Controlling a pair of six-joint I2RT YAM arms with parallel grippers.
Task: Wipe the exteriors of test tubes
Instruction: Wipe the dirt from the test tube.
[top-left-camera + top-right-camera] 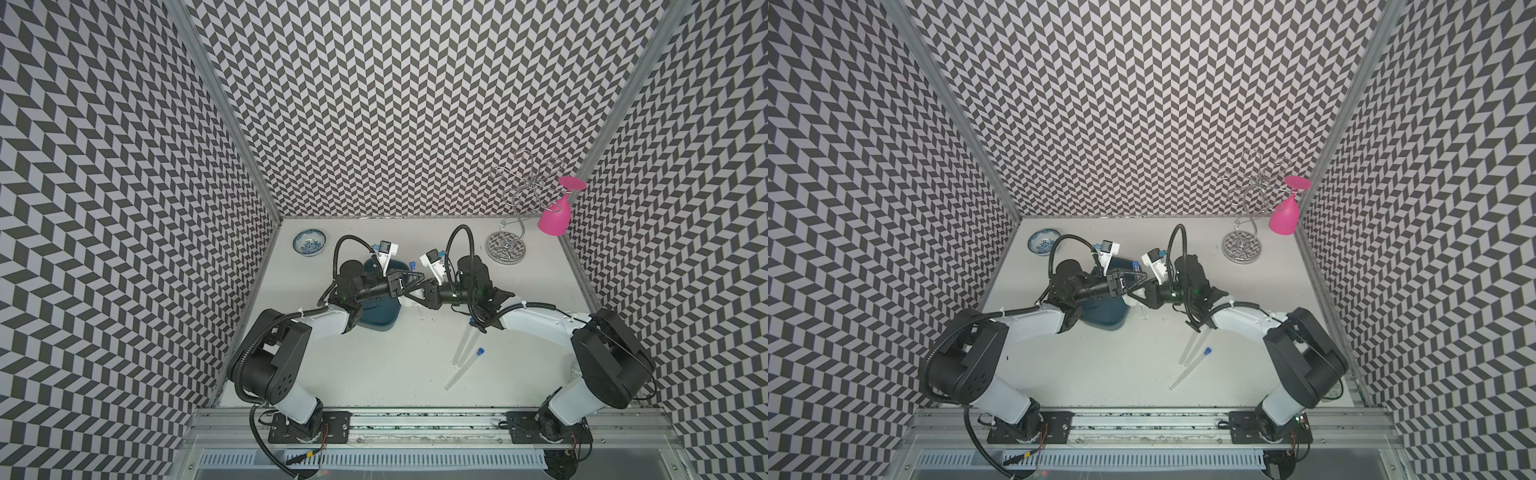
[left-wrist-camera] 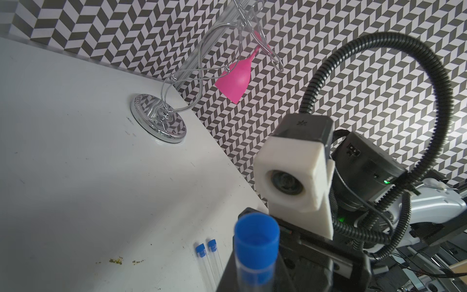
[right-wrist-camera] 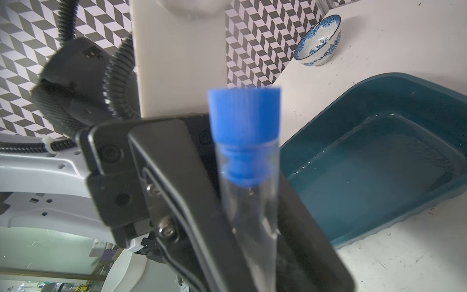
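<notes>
Tabletop point(image 1: 353, 374) lies open beside tray edge point(image 1: 386, 327); left tool point(image 1: 415, 275) faces right tool point(image 1: 409, 296).

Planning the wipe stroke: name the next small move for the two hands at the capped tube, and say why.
Probably draw the left hand along the test tube toward its rounded end. The right hand grips that tube, the left hand is shut against it, and three other tubes lie nearby, untouched.
</notes>
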